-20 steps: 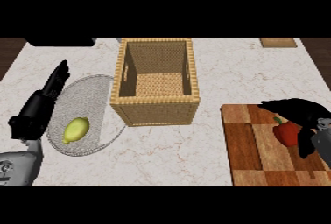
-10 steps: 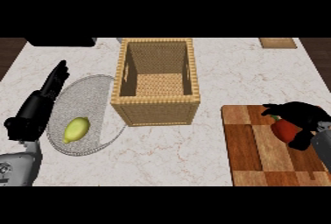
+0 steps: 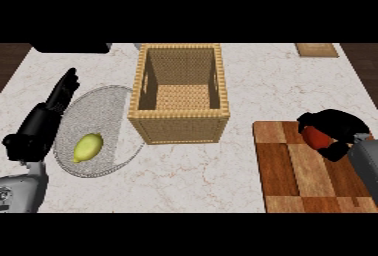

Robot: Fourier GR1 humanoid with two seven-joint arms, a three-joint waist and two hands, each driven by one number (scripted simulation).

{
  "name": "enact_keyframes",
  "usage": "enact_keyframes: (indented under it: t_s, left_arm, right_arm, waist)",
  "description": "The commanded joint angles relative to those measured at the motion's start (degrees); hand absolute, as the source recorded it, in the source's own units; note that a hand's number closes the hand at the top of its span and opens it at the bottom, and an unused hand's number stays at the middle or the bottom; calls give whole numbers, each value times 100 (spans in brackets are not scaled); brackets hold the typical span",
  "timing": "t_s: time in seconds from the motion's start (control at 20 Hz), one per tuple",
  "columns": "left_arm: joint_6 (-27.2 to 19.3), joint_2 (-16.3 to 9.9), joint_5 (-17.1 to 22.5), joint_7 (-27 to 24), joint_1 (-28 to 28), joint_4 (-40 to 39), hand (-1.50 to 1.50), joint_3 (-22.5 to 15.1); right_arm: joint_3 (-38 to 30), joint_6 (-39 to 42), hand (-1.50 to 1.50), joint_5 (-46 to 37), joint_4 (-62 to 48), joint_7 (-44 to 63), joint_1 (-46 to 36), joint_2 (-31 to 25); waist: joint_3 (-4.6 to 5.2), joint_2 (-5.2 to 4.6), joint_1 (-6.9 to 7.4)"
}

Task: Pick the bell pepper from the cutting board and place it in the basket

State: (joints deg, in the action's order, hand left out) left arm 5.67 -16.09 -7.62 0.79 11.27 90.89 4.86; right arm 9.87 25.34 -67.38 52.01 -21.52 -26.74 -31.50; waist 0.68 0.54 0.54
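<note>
The marble counter (image 3: 244, 90) carries everything here. On its right part lies the wooden cutting board (image 3: 291, 170), and between the board and the round wire plate (image 3: 111, 95) at the left stands the tall woven basket (image 3: 179, 127), open at the top, with only its woven bottom showing inside. The basket's near wall touches or overlaps the rim of the wire plate. On that plate lies one yellow lemon (image 3: 87, 147). At the far edge there is a dark object (image 3: 70, 47) on the left and a small wooden piece (image 3: 317, 49) on the right. The right hand (image 3: 339, 125) is over the board, its fingers curled around the red bell pepper (image 3: 317, 138), which shows only partly under them. The left hand (image 3: 44, 120) rests beside the plate's left rim, fingers straight and holding nothing.
</note>
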Motion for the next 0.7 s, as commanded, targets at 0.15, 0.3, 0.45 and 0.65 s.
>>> enact_keyframes:
  t_s: [0.15,0.3,0.45,0.65]
  left_arm:
    - [-31,84,-56,38,88,36,0,-42]
    - [-86,225,-170,-63,-5,26,0,-189]
    - [-30,175,-95,-33,161,-141,0,-83]
    - [210,-164,49,43,58,-28,0,171]
  right_arm:
    - [-836,-1146,150,16,-1369,943,-763,636]
    - [-1075,-1758,150,35,-1536,1081,-888,679]
    - [-1273,-2281,150,25,-1814,1021,-1266,591]
    - [-1690,-2598,150,384,-1525,1103,-1512,625]
  waist:
    - [-81,-119,143]
    - [-77,-95,76]
    - [-77,-108,88]
    - [-75,-74,64]
